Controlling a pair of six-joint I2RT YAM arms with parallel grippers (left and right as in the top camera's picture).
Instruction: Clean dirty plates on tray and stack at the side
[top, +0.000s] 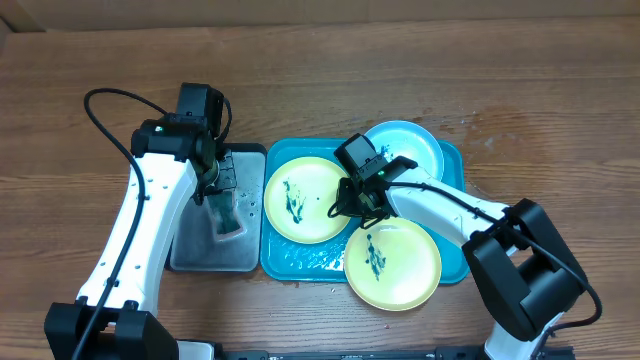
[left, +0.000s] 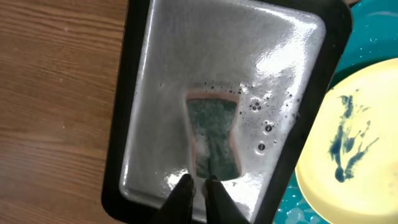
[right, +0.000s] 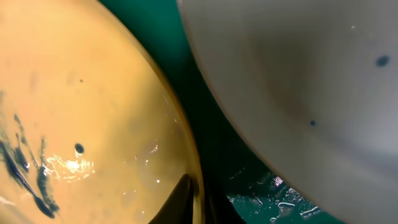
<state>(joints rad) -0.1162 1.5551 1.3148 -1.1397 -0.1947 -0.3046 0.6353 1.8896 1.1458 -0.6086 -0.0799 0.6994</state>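
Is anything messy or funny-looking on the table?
Yes. The left yellow-green plate and the front yellow-green plate both carry dark green smears. The front one also hangs over the front rim of the turquoise tray instead of lying fully inside. Water droplets lie on the tray.

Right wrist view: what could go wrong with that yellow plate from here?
The right gripper sits at the wet-looking rim of the yellow plate, so on a lift the plate might slip. The second yellow plate overhangs the front rim of the tray and could be nudged off.
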